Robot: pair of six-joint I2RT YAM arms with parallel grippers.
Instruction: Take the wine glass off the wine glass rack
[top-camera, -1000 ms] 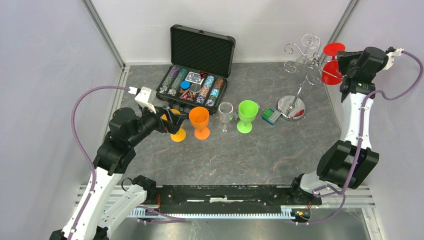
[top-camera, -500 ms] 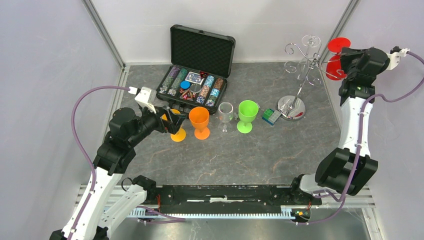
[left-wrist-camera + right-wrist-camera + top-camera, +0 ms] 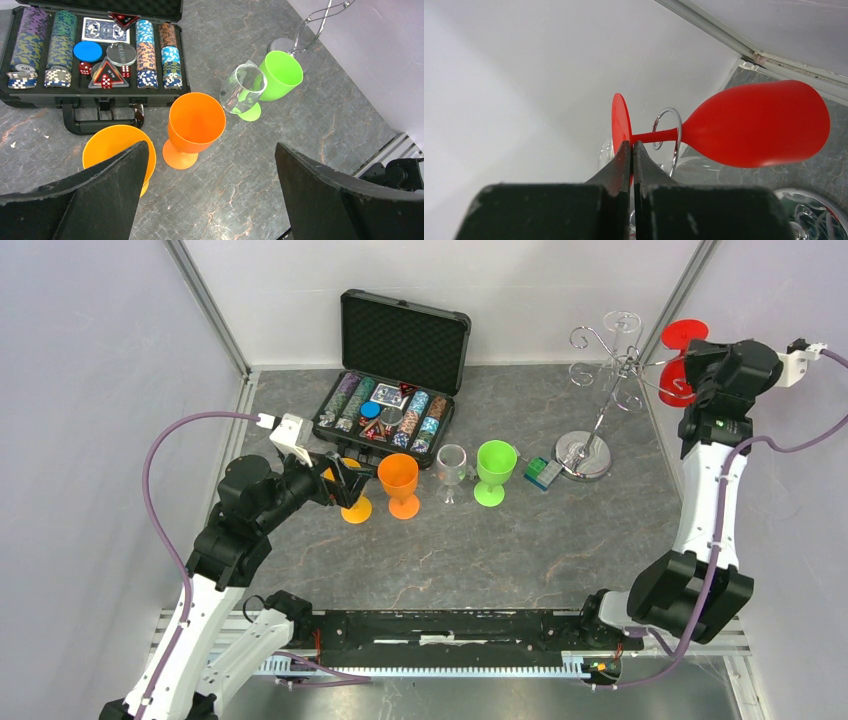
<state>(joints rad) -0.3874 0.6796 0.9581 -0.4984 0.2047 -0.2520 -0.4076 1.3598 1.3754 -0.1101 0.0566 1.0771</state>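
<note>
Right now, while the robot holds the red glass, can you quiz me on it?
1. True or false: the right pincer is shut on the red wine glass's foot.
2. Which cup stands nearest the wine glass rack's base? A) orange B) green C) yellow
3. Fill in: the red glass's stem passes through a wire ____.
Key: 1 true; 2 B, the green cup; 3 ring.

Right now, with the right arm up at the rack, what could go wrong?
1. The right end effector pinches only the edge of the red wine glass foot disc, so the bowl could pivot or slip out.
2. The stem lies inside a loop of the chrome wire wine glass rack. A skewed pull could snag it and tip the rack.
</note>
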